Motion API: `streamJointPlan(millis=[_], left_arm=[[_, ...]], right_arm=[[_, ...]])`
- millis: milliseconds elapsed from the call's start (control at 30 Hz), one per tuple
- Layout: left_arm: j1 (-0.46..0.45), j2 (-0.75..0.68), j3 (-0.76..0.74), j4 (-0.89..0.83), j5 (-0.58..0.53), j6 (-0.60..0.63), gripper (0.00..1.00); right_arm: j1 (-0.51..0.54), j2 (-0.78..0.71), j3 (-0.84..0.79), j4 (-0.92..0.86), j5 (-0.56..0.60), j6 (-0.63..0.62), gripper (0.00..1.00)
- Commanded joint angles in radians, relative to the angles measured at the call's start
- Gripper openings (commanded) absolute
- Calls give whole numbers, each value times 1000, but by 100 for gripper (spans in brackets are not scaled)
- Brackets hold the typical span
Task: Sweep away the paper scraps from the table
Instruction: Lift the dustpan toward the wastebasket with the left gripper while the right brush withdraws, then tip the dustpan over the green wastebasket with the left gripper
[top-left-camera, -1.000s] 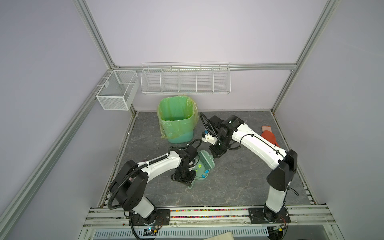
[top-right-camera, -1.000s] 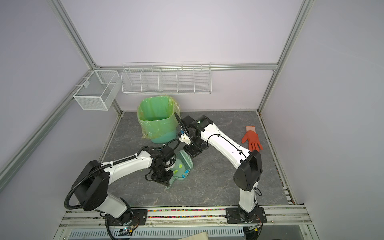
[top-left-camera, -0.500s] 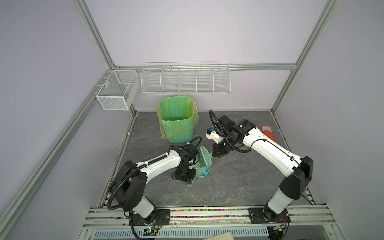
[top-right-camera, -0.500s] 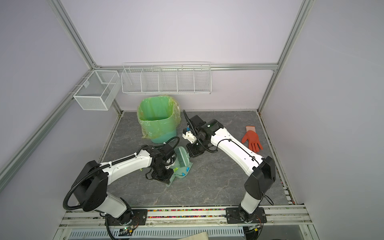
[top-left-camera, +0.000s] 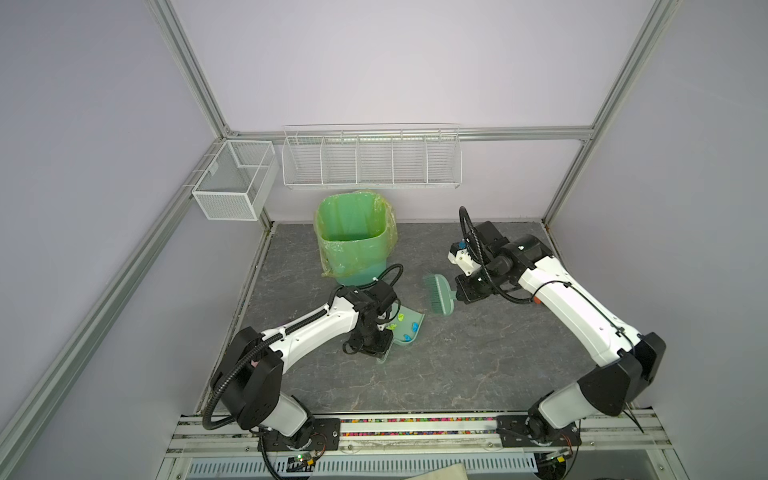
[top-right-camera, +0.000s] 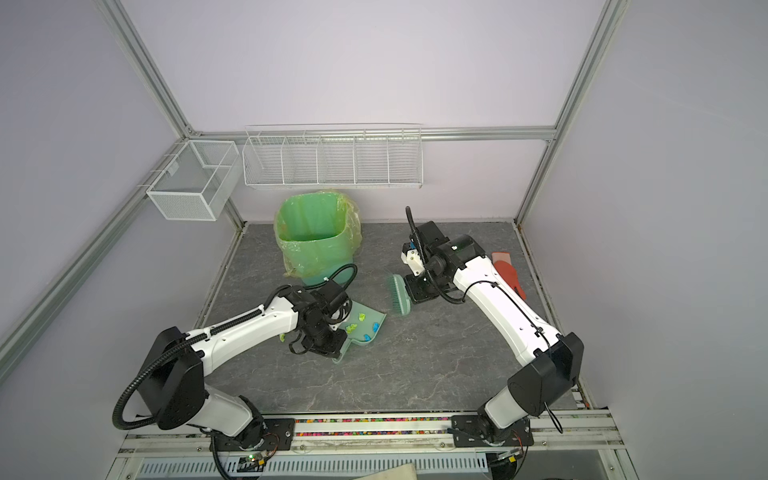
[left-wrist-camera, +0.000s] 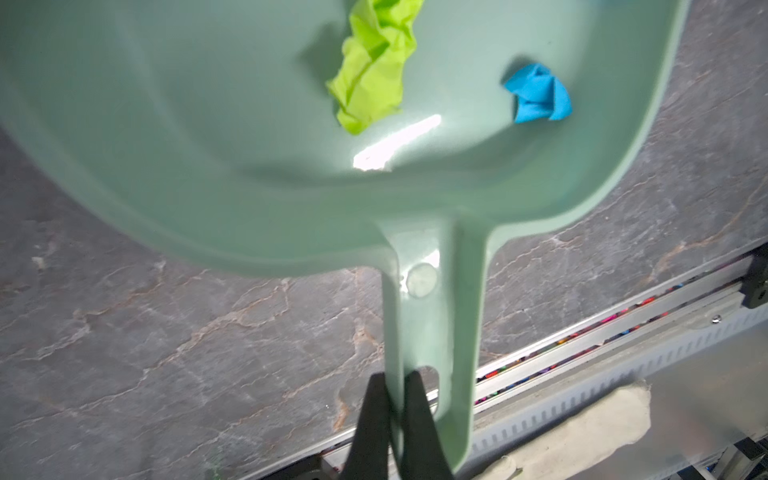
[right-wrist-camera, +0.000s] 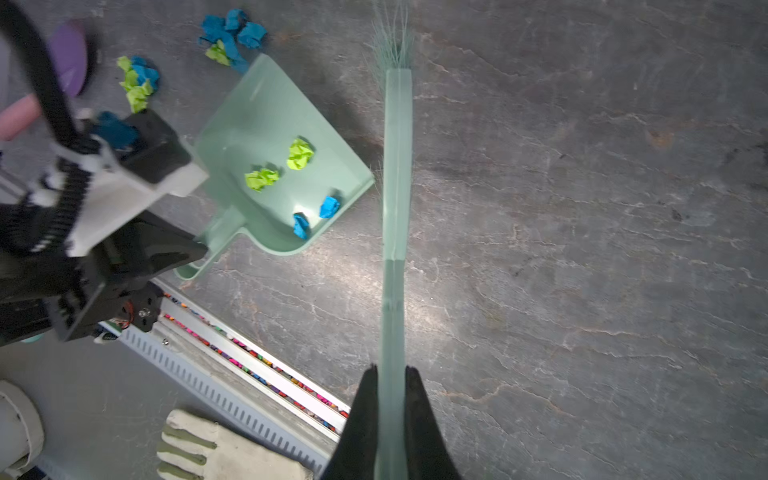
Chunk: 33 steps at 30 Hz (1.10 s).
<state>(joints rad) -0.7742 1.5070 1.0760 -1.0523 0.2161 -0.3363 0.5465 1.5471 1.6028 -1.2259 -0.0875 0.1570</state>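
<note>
left end effector (left-wrist-camera: 392, 380) clenched on pan (left-wrist-camera: 208, 124) handle | right end effector (right-wrist-camera: 391, 370) clenched on brush (right-wrist-camera: 397, 166), its long axis beside pan lip | scraps (right-wrist-camera: 299, 154): some in pan, we see rest on tabletop (right-wrist-camera: 582, 249) beyond pan from brush, nearer left arm

Robotics lab, a boxed-in test cell. Aluminium frame posts (top-left-camera: 196, 75) carry plain pale lilac wall panels (top-left-camera: 395, 62) on three sides. Two white-and-black machines, left arm (top-left-camera: 307, 332) and right arm (top-left-camera: 582, 316), are bolted to a metal rail (top-left-camera: 415, 428) along the front edge of a dark, marble-veined table (top-left-camera: 457, 365). A slotted cable duct (top-left-camera: 415, 471) runs below it, and a small circuit board (top-left-camera: 305, 458) sits exposed at one base. A wire rack (top-left-camera: 372, 160) and a mesh basket (top-left-camera: 232, 187) hang from the frame. Household props stand in for a home: a bin (top-left-camera: 353, 245) lined with a green bag, a dustpan (top-left-camera: 409, 330), a brush (top-left-camera: 438, 297).
</note>
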Motion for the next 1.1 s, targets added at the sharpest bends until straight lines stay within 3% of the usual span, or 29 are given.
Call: streamJointPlan(millis=[0, 567, 1067], left_arm=[[4, -36, 53, -41, -40, -7, 0], [4, -21, 271, -156, -107, 18, 0], [4, 87, 590, -256, -199, 49, 0]], right_arm=[[-25, -25, -22, -19, 45, -2, 7], [-80, 1, -96, -53, 196, 1, 7], [-108, -18, -163, -6, 165, -2, 7]])
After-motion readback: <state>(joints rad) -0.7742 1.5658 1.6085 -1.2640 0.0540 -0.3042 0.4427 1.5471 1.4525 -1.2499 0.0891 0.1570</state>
